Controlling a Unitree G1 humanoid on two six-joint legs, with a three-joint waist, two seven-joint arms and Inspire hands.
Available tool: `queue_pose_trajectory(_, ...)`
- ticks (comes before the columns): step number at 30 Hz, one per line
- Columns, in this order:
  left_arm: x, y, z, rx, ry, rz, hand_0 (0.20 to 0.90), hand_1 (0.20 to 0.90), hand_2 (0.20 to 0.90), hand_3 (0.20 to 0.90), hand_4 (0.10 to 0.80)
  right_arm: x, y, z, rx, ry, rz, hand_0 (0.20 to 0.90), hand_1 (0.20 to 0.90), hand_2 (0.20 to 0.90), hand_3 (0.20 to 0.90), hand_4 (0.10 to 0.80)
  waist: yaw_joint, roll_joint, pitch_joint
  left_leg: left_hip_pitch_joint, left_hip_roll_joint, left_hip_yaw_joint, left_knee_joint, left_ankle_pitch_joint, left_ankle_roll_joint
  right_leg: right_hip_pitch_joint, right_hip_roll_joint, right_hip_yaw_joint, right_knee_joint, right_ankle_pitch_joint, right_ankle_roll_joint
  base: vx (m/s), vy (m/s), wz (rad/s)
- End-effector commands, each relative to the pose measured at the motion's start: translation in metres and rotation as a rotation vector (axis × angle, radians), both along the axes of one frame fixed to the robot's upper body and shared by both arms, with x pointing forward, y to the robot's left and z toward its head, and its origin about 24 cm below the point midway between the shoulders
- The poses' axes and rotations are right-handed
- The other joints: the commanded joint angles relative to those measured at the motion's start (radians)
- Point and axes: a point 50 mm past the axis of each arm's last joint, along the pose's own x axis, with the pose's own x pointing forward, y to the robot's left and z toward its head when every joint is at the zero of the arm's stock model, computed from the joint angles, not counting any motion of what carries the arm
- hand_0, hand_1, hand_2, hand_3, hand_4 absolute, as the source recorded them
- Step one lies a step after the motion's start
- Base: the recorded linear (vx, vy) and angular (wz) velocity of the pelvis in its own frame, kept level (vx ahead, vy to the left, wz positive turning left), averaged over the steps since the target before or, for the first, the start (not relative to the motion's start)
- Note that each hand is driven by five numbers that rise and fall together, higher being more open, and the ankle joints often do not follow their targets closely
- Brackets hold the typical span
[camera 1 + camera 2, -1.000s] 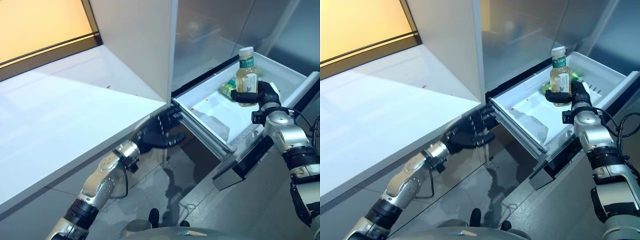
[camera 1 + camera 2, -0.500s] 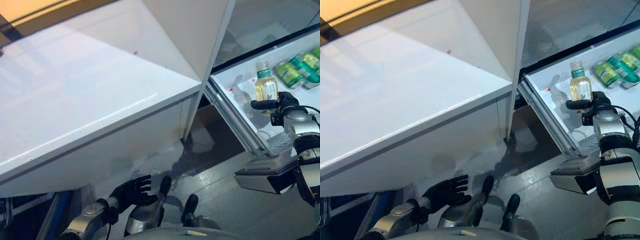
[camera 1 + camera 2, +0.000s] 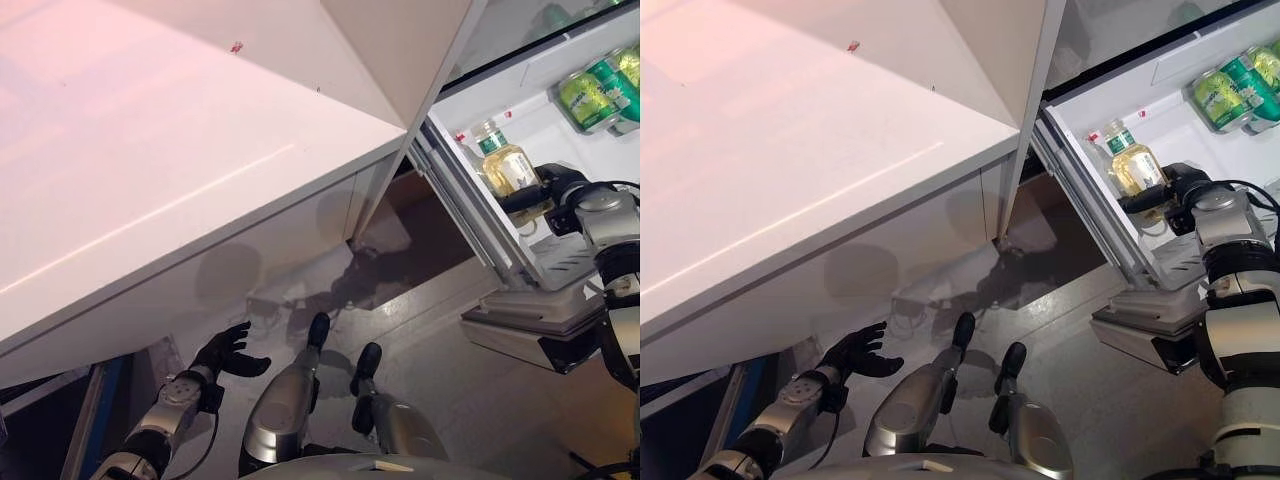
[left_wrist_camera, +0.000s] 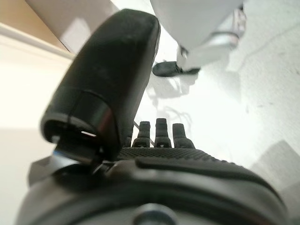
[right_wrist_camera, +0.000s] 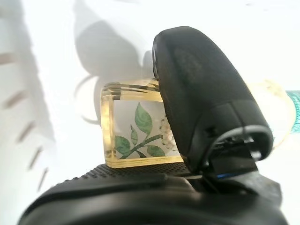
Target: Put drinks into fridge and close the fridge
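Note:
A clear bottle of yellow drink (image 3: 506, 167) with a green label and white cap is tilted inside the open white fridge drawer (image 3: 470, 105). My right hand (image 3: 556, 186) is shut on its lower body; the right wrist view shows the thumb (image 5: 201, 93) pressed across the bottle (image 5: 136, 129). Green cans (image 3: 592, 95) lie at the drawer's far end. My left hand (image 3: 226, 350) hangs low near the floor, fingers spread and holding nothing, as the left wrist view's straight fingers (image 4: 159, 136) confirm.
A white counter (image 3: 150, 170) fills the upper left, its corner overhanging beside the drawer. The drawer's front panel (image 3: 530, 325) juts out at the lower right. A dark gap (image 3: 420, 230) lies under the drawer, with grey floor (image 3: 480, 400) below.
The camera has tilted down. My right hand has lowered the bottle deeper into the drawer and tipped it. My left hand has dropped from under the counter edge toward the floor.

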Motion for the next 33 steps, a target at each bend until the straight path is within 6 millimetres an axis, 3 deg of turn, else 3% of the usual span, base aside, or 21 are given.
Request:
queue_pose_trajectory(1,-0.025,0.013,-0.010,0.051,0.074,0.008,0.900,0.900,0.900,0.900,0.800,-0.019,-0.030,0.027,-0.172,0.043,-0.067,0.900,0.900,0.900,0.900,0.800,-0.028,0.015,-0.032,-0.054,-0.002,0.058,0.164,-0.168,-0.001,-0.099,-0.004,0.038,0.167,-0.052,0.010,0.004,-0.001,-0.06)
queue_pose_trajectory(11,-0.027,0.013,-0.010,0.068,0.076,-0.048,0.900,0.900,0.900,0.900,0.800,-0.011,-0.002,0.055,-0.018,-0.200,0.062,0.900,0.900,0.900,0.900,0.800,-0.059,-0.018,-0.066,0.006,-0.001,0.091,0.141,-0.183,0.000,-0.053,-0.002,0.056,0.149,-0.051,0.022,0.010,-0.013,-0.10)
queue_pose_trajectory(22,-0.052,0.011,-0.028,0.116,0.163,-0.046,0.900,0.900,0.900,0.900,0.800,-0.030,0.028,0.071,0.263,-0.631,0.220,0.900,0.900,0.900,0.900,0.800,-0.145,-0.059,-0.204,0.107,0.002,0.141,0.100,-0.212,0.006,0.013,0.011,0.112,0.122,-0.057,0.038,0.017,0.013,-0.19)
queue_pose_trajectory(27,-0.066,0.010,-0.037,0.133,0.223,-0.048,0.900,0.900,0.900,0.900,0.800,-0.053,0.018,0.093,0.452,-1.033,0.091,0.900,0.900,0.900,0.900,0.800,-0.172,-0.060,-0.270,0.144,0.007,0.160,0.087,-0.232,0.007,0.040,0.017,0.141,0.105,-0.062,0.049,0.022,0.022,-0.19)
queue_pose_trajectory(30,-0.077,0.004,-0.044,0.132,0.270,-0.056,0.900,0.900,0.900,0.900,0.800,-0.071,0.008,0.081,0.585,-1.255,-0.058,0.900,0.900,0.900,0.900,0.800,-0.190,-0.049,-0.310,0.166,0.002,0.169,0.093,-0.252,0.014,0.053,0.014,0.165,0.106,-0.068,0.056,0.040,0.045,-0.18)
queue_pose_trajectory(33,-0.082,0.001,-0.047,0.123,0.294,-0.054,0.900,0.900,0.900,0.900,0.800,-0.077,0.006,0.066,0.626,-1.309,-0.122,0.900,0.900,0.900,0.900,0.800,-0.196,-0.044,-0.320,0.168,-0.008,0.168,0.135,-0.280,0.026,0.055,0.005,0.188,0.129,-0.079,0.058,0.035,0.038,-0.28)
